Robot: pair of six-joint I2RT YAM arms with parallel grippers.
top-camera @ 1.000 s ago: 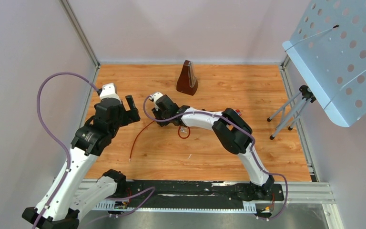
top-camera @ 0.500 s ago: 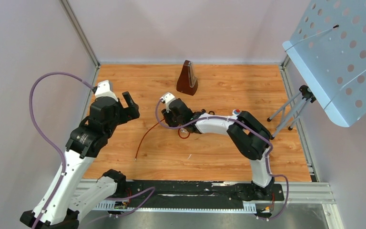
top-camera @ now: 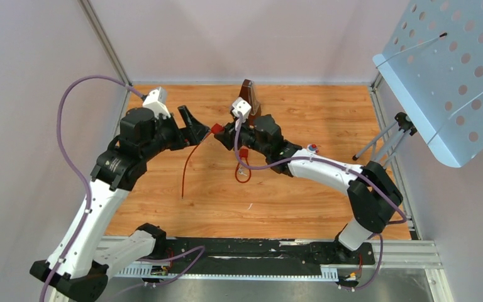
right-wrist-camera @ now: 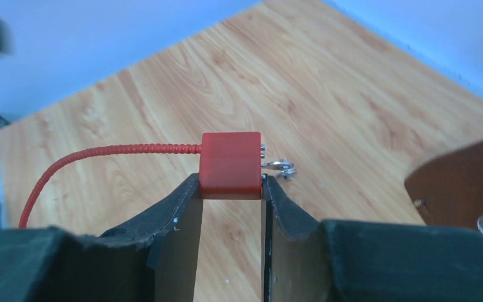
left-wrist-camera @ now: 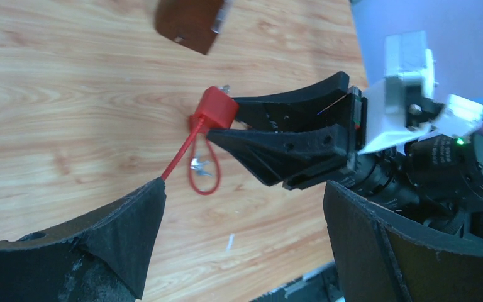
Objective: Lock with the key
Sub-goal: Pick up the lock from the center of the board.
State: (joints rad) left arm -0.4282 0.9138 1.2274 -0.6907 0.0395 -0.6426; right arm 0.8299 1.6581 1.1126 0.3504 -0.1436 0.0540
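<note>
A red cable lock has a square red body and a red cable that trails down to the wooden floor. My right gripper is shut on the lock body and holds it above the floor. The silver keys on a red ring lie on the floor below, also seen in the left wrist view. My left gripper is open and empty, just left of the lock body. Its fingers frame the right gripper.
A brown metronome stands at the back, right behind the right wrist. A blue perforated music stand with tripod legs fills the right side. Metal rails edge the wooden floor.
My right gripper has lifted the lock body off the floor and carried it towards the back. My left gripper has swung right until it nearly meets the lock.
</note>
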